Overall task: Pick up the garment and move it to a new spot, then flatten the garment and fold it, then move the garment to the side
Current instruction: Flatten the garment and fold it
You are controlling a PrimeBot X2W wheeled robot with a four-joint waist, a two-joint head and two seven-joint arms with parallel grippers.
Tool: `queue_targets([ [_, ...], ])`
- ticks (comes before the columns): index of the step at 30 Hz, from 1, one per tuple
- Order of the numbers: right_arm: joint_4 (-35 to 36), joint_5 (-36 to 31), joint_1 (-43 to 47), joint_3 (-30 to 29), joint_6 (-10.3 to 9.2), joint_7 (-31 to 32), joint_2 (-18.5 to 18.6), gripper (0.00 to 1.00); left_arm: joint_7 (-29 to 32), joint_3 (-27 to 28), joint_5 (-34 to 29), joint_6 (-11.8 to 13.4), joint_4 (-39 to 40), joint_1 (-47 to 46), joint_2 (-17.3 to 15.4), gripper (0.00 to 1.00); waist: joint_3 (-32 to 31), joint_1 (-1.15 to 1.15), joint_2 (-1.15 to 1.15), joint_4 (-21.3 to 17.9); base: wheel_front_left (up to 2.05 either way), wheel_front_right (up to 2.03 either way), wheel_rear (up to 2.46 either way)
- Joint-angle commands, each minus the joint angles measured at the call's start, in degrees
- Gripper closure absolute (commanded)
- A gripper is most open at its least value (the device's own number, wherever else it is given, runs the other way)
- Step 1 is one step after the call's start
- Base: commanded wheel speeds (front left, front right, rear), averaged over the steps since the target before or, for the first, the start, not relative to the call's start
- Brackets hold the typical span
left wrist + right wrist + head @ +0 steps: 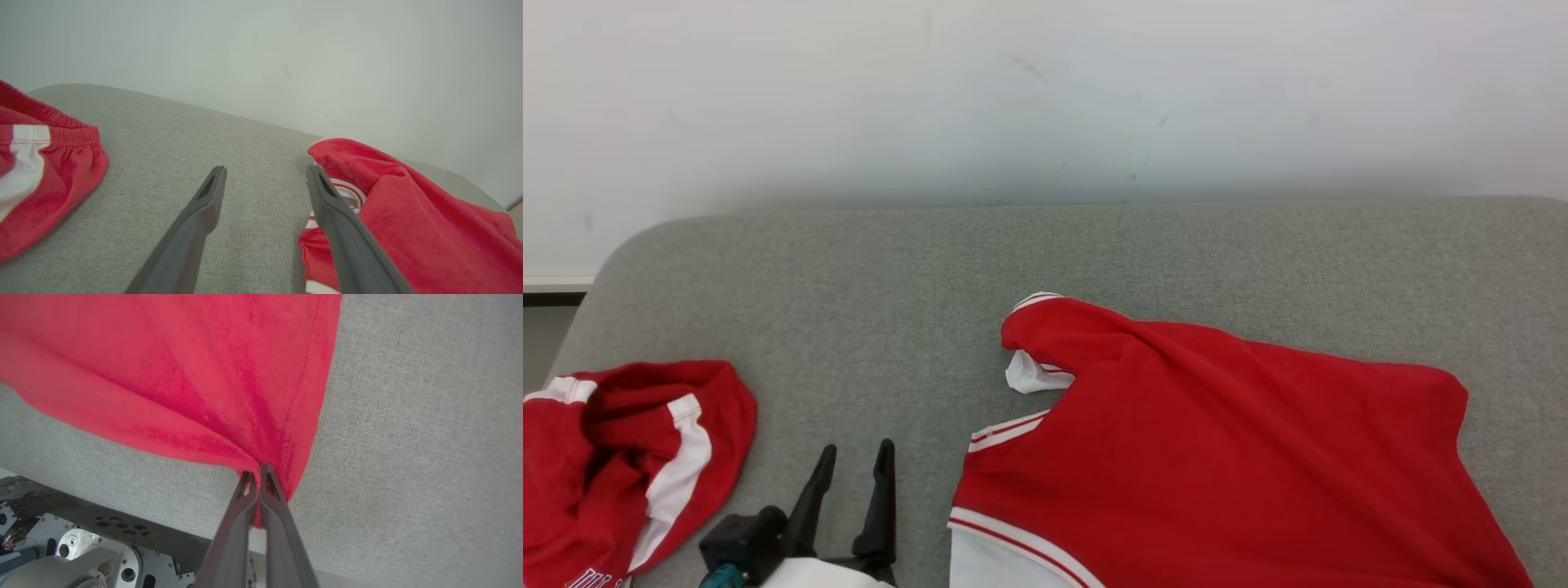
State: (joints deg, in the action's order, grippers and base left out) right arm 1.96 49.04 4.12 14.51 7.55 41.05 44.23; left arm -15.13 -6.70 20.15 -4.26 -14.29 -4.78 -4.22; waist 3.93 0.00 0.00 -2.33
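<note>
One wrinkled red garment (1217, 457); right fingers (278, 522) pinch it, left fingers (202, 216) spread, empty.

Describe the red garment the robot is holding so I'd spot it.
Start at the grey fabric-covered surface. On its right half lies a spread-out red sleeveless jersey with white trim. Unlike the crumpled red-and-white shorts at left, its edge is pinched by the right gripper.

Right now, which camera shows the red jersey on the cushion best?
The head view: most of the red jersey lies spread on the grey cushion. The left wrist view shows its white-trimmed end beside the open left hand; the right wrist view, a corner pinched in the shut right hand.
</note>
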Motion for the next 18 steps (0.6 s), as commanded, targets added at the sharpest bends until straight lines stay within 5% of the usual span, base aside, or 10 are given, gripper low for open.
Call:
queue_targets([
  [1,-1.2,-0.16,-0.32,-0.29,-0.13,-0.79,-1.23,0.58,-0.02,-0.15,-0.65,-0.27,-0.33,-0.31,-0.12,0.0,-0.03,0.0,0.0,0.36,0.0,0.0,0.0],
  [2,-2.12,0.02,-0.37,-0.21,-0.13,-1.23,-1.94,0.0,-0.02,-0.25,-0.62,-0.32,-0.59,-0.45,-0.13,0.0,-0.09,0.0,0.0,0.6,0.0,0.0,0.0],
  [8,-2.22,0.53,-0.97,-3.22,-0.13,-5.85,-6.16,0.0,-0.02,-0.14,-0.35,-0.35,-1.14,-0.56,-0.31,0.0,-0.59,0.0,0.0,1.43,0.0,0.0,0.0],
  [14,8.25,4.49,0.8,-8.35,-0.13,-12.39,-11.96,0.0,-0.02,-0.53,-0.43,-0.34,-1.27,-0.29,-0.19,0.0,-1.75,0.0,0.0,1.78,0.0,0.0,0.0],
  [18,12.2,0.03,1.13,-12.1,-0.13,-20.97,-16.46,0.0,-0.02,-0.89,-0.84,-0.54,-0.84,-0.72,-0.28,0.0,-2.1,0.0,0.0,1.93,0.0,0.0,0.0],
])
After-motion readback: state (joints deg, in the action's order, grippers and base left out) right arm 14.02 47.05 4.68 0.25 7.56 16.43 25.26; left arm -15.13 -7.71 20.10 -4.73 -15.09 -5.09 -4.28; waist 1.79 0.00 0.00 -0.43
